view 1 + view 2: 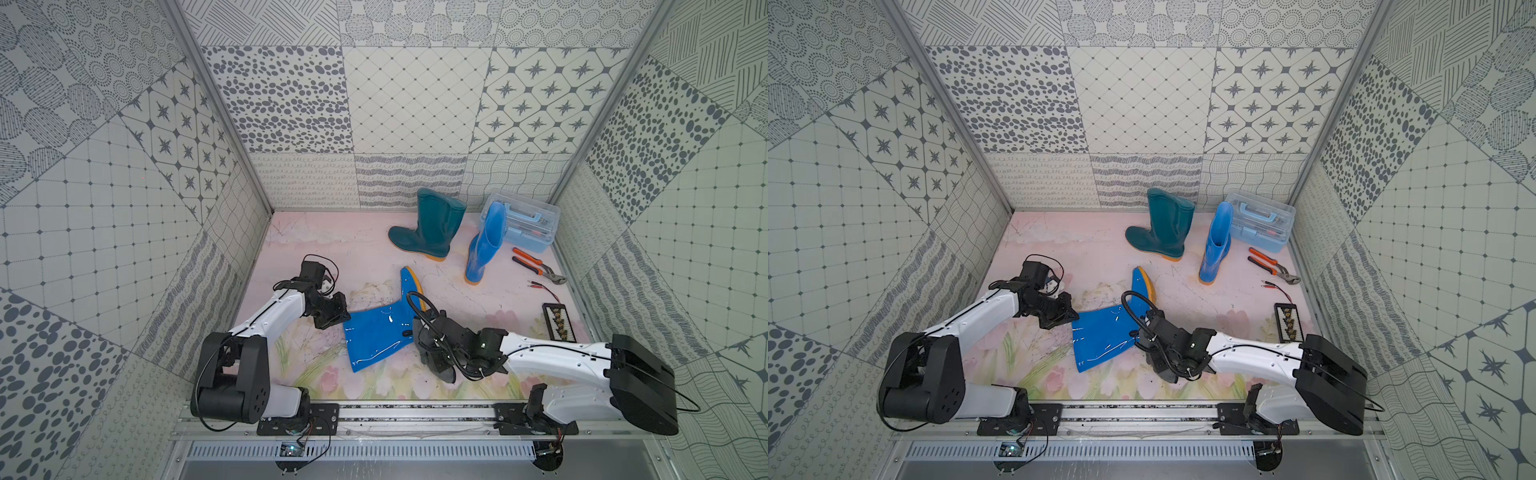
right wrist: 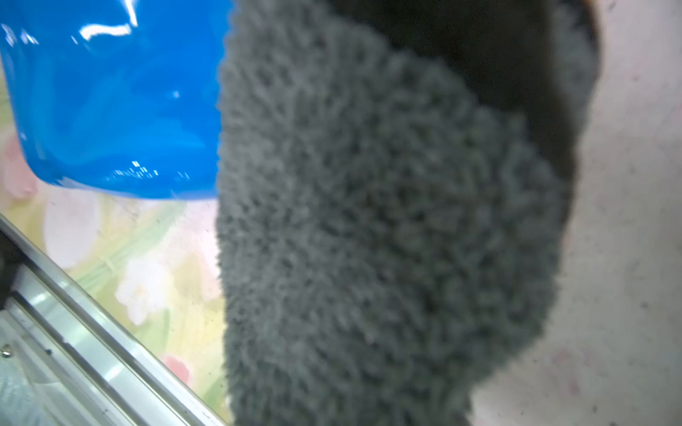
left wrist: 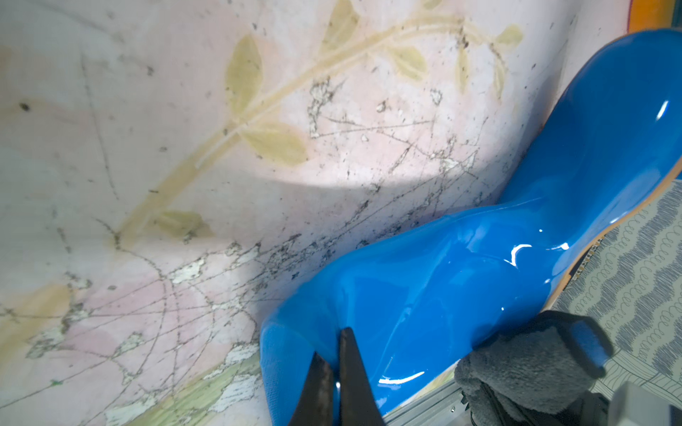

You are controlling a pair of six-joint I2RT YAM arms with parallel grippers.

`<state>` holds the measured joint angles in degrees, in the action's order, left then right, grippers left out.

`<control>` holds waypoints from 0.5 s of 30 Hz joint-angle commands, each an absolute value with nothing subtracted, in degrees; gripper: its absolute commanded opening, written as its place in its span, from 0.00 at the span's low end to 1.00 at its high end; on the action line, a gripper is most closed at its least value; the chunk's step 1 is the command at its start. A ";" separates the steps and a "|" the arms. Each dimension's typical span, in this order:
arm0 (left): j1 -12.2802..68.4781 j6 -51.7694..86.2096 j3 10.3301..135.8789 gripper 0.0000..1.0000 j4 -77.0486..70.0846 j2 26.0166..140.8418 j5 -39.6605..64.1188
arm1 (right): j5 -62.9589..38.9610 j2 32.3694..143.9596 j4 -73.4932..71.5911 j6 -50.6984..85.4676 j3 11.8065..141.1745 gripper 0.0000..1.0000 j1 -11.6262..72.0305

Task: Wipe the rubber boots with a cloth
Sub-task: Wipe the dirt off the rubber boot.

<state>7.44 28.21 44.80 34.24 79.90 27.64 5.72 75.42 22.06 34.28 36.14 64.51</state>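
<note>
Near the front edge of the tabletop (image 1: 316, 257), my left gripper (image 1: 338, 318) is pinching the rim of the lying blue boot (image 1: 378, 332), my right gripper (image 1: 432, 353) is clamping the cloth (image 2: 369, 221) against its shaft, and hard rubbing is risking that slick rim slipping free.

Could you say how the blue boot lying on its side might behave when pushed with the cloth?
Its glossy skin suggests the lying blue boot could slide under the cloth; the left gripper, shut on its shaft rim, probably steadies it. Its dented-looking shaft seems flexible.

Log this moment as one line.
left end effector: shut on lying blue boot | right end effector: shut on cloth | cloth: at boot shaft
</note>
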 commanded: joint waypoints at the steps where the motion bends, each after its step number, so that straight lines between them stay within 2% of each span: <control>1: 7.36 28.46 43.23 0.00 32.99 79.72 27.69 | 7.80 77.22 15.95 35.89 33.51 0.00 67.37; 6: 7.33 28.83 41.76 0.00 32.45 78.82 28.60 | 3.81 86.52 7.95 32.07 36.89 0.00 67.76; 15: 7.30 29.88 41.02 0.00 33.08 75.89 28.83 | -6.54 104.76 4.19 26.28 57.80 0.00 75.50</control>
